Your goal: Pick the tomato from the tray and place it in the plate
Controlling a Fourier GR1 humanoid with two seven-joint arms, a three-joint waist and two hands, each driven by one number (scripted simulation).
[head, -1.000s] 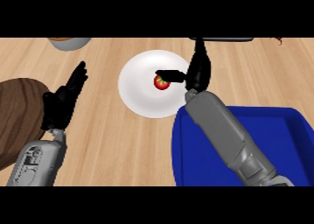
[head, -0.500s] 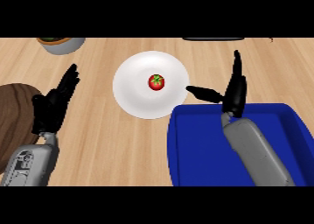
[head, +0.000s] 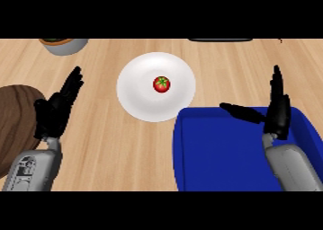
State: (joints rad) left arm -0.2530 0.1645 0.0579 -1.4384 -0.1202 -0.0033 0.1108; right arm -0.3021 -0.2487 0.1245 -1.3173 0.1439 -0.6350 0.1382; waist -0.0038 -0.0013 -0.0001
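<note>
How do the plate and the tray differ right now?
The plate is white and round; the tray is blue and squarish with rounded corners. The plate holds the tomato; the tray shows nothing inside, with the right hand above it. Both sit on the wooden counter.

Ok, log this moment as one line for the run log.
tomato: on plate | right hand: open, above blue tray | left hand: open, resting

right robot hand (head: 278,112): withdrawn from plate (head: 140,101) | now open over tray (head: 217,152)
</note>
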